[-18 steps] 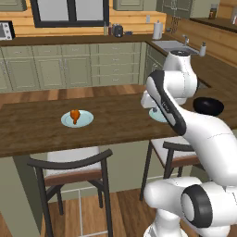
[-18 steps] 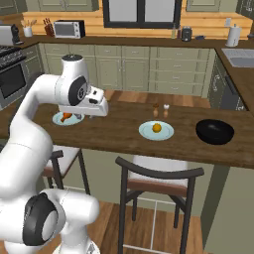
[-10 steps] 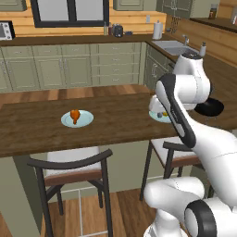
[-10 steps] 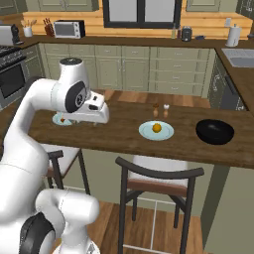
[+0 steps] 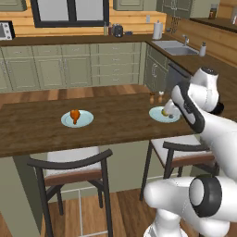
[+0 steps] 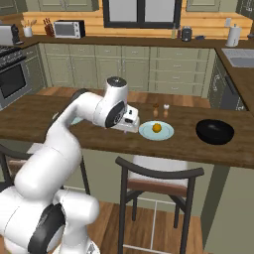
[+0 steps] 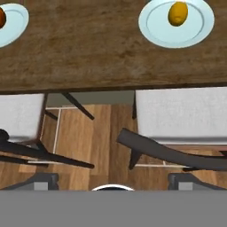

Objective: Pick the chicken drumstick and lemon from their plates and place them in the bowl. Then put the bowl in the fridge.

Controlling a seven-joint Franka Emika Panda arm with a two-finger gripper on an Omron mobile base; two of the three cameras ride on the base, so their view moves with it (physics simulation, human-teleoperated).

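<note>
Your pincer (image 7: 113, 184) is spread wide and empty. The lemon (image 7: 178, 13) sits on its plate (image 7: 195, 33) mid-desk; centre over it and descend straight before closing.

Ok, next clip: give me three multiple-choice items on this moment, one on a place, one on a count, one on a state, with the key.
1. Where is the lemon?
A. in the black bowl
B. on a pale blue plate
C. on the bare countertop

2. How many pale blue plates stand on the wooden counter?
A. one
B. two
C. three

3. What does the black bowl hold?
A. nothing
B. the chicken drumstick
C. the lemon

Key: 1 B, the lemon sits mid-plate in the right base view and hand view. 2 B, the left base view shows one plate under the chicken drumstick and a second near the arm. 3 A, the bowl's inside looks plain black, and both foods are on their plates.
</note>
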